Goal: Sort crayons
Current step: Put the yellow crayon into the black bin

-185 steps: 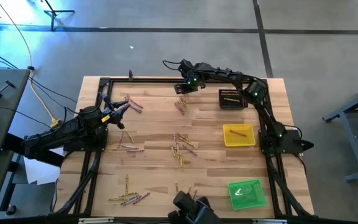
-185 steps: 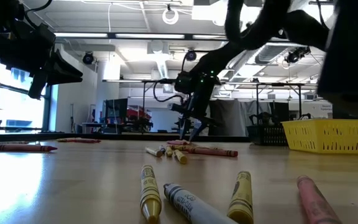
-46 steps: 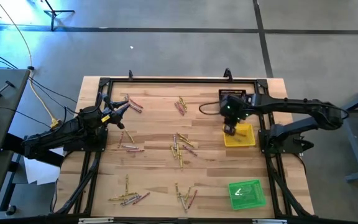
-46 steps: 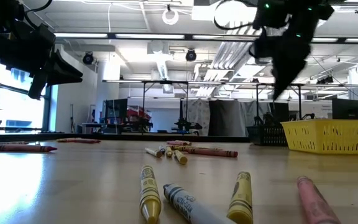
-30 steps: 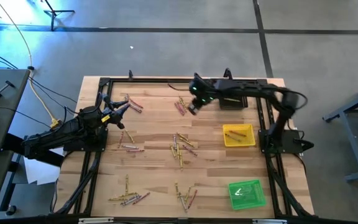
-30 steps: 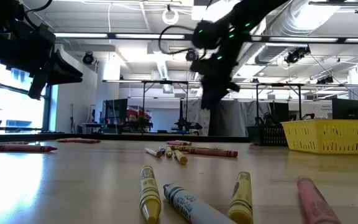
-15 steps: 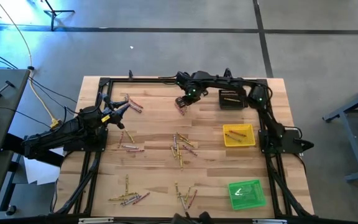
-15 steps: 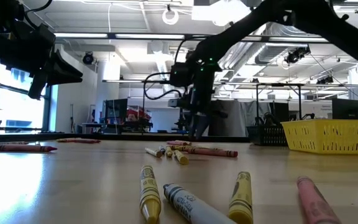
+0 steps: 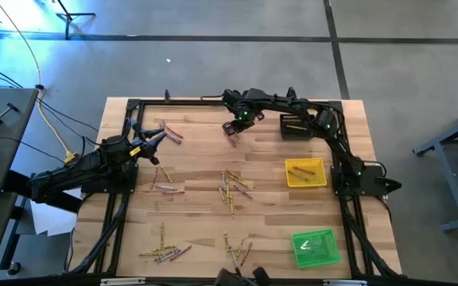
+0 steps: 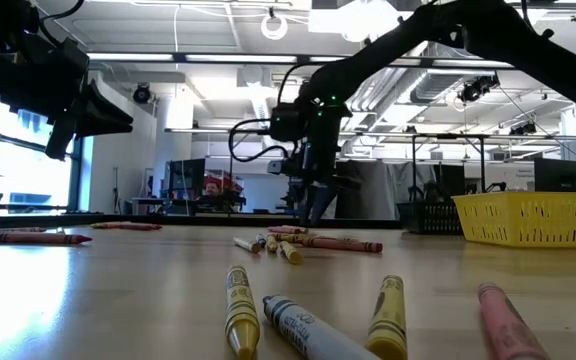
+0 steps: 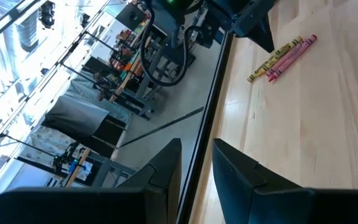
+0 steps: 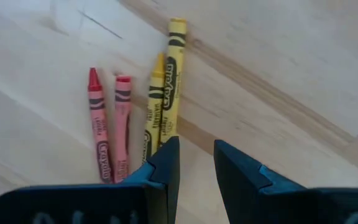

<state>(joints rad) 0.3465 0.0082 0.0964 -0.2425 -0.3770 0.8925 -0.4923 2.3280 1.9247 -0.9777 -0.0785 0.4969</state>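
Observation:
Crayons lie in loose groups on the wooden table. The far-middle group (image 9: 230,137) shows in the right wrist view as two pink-red crayons (image 12: 107,134) and two yellow ones (image 12: 169,81) lying side by side. My right gripper (image 9: 232,129) is low over this group, fingers pointing down with a narrow empty gap (image 12: 196,149). In the low view it is near the table's far edge (image 10: 315,212). My left gripper (image 9: 156,140) waits at the far left, open and empty (image 11: 196,155).
Black tray (image 9: 296,127), yellow tray (image 9: 306,172) and green tray (image 9: 316,247) stand along the right side. Other crayon groups lie at far left (image 9: 169,132), left (image 9: 164,184), centre (image 9: 233,189) and the near edge (image 9: 165,251), (image 9: 238,251).
My right gripper has gone a little toward the table's near edge, still low over the far-middle crayon group. One more crayon now lies in the yellow tray.

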